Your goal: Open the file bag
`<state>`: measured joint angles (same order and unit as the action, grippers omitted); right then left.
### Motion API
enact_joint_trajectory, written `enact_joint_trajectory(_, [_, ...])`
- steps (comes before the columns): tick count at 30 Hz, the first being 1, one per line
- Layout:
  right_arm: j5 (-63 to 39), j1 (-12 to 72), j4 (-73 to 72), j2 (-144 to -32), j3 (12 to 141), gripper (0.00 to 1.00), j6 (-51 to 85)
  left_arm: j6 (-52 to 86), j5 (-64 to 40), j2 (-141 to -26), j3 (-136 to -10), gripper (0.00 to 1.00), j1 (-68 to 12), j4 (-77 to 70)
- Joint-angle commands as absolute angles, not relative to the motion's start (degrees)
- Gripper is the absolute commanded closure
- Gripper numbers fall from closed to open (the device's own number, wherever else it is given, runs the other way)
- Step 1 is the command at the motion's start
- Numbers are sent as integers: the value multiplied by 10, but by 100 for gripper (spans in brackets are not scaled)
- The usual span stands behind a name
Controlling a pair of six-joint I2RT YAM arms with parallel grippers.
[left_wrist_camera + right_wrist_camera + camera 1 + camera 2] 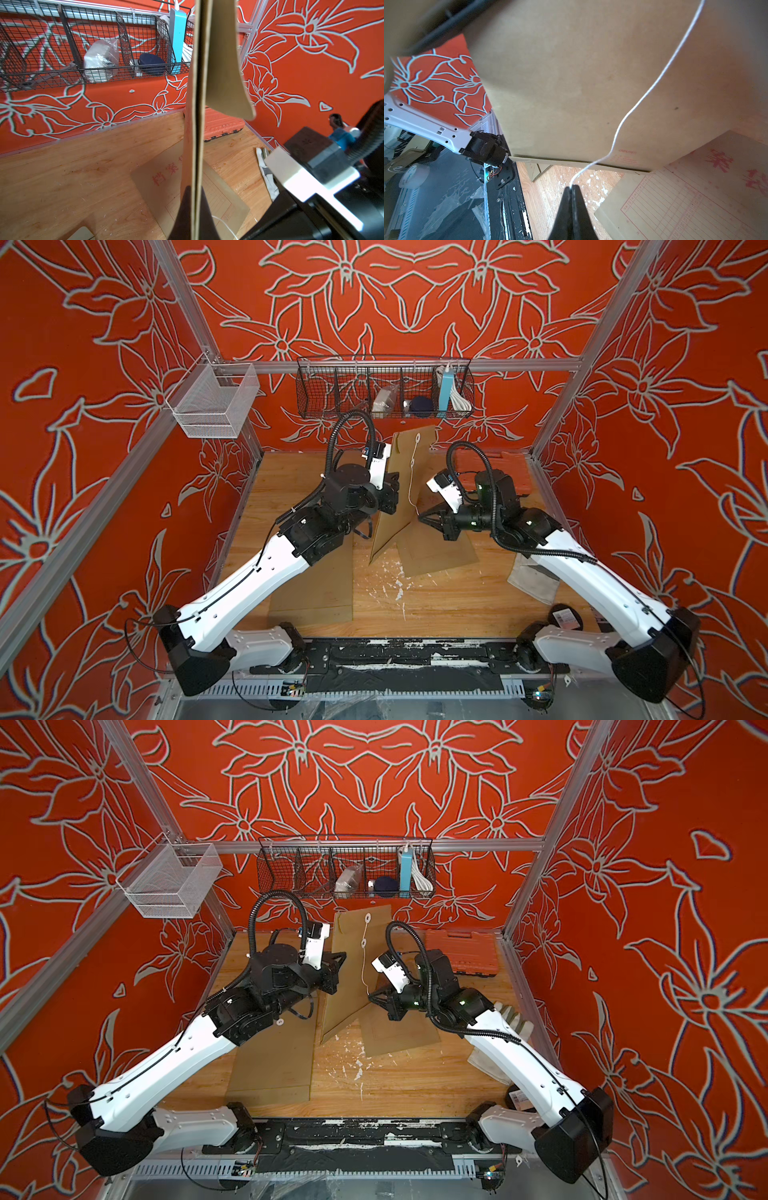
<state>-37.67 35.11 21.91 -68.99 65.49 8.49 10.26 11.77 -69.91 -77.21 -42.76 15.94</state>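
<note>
A brown paper file bag (392, 506) (345, 977) is held upright in the air above the table's middle. My left gripper (390, 493) (196, 188) is shut on its side edge, one finger on each face. Its top flap (224, 72) curls away from the body. A white string (411, 485) (643, 99) hangs down from the round fasteners (417, 435) along the bag's face. To the right of the bag, low down, my right gripper (420, 515) (572, 187) is shut on the string's end.
Two more file bags lie flat on the wooden table, one under the right gripper (436, 549) and one at front left (316, 585). A black wire basket (384, 414) hangs at the back and a white mesh basket (212, 406) on the left side. An orange case (461, 952) and a grey cloth (534, 580) lie on the right.
</note>
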Motion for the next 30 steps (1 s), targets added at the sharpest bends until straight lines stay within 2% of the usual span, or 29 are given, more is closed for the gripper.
enact_joint_trajectory(1, [-384,355,186,-699,655,100,106,106,152,-704,-789,100,-430,120])
enact_joint_trajectory(5, [-377,356,165,-717,672,100,134,113,160,-710,-793,100,-430,106])
enact_joint_trajectory(16, [-492,384,137,-724,680,100,117,122,205,-713,-798,100,-429,106])
enact_joint_trajectory(30, [-500,403,169,-716,685,100,76,130,232,-712,-796,100,-427,111])
